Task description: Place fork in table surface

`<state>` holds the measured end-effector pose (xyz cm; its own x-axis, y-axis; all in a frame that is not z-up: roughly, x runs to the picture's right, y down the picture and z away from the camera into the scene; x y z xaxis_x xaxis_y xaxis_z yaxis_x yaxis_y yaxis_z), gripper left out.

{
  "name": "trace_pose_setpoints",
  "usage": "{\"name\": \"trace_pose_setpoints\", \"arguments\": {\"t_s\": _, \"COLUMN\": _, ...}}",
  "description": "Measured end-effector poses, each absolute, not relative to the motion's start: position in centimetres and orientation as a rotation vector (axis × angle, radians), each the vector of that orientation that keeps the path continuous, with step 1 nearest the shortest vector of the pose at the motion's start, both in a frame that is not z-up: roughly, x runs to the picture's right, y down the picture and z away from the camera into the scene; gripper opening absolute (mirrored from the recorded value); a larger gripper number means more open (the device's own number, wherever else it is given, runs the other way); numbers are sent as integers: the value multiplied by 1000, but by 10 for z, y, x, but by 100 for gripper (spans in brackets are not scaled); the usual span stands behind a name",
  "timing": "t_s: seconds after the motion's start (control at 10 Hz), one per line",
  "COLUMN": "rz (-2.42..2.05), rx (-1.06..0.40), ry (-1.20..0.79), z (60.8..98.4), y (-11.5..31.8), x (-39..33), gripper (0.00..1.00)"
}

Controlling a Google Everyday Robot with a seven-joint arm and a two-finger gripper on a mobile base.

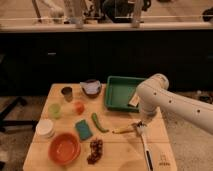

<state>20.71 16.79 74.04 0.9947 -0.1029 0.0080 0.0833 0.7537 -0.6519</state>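
Note:
My gripper (139,126) hangs from the white arm (155,95) and sits low over the right part of the light tan table surface (117,155). It is right beside the end of a yellow banana-like piece (122,130). A long thin white-and-dark utensil (147,151) lies just below the gripper and runs toward the front edge. I cannot make out the small silvery-grey fork; it may be hidden at the gripper. A dark grape bunch (95,150) lies to the front left.
A green tray (116,93) holding a pale item stands behind the gripper. To the left are a green pepper (98,122), a teal sponge (83,129), a red bowl (64,148), a white container (45,128), small cups and a dark bowl (90,88).

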Motion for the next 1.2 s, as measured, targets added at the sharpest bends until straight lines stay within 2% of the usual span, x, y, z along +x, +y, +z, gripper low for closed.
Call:
{"name": "trace_pose_setpoints", "arguments": {"t_s": 0.7, "rz": -152, "rx": -729, "ry": 59, "z": 738, "y": 191, "x": 191, "gripper": 0}}
{"name": "trace_pose_setpoints", "arguments": {"t_s": 1.2, "rz": -194, "rx": -758, "ry": 48, "z": 720, "y": 223, "x": 185, "gripper": 0}}
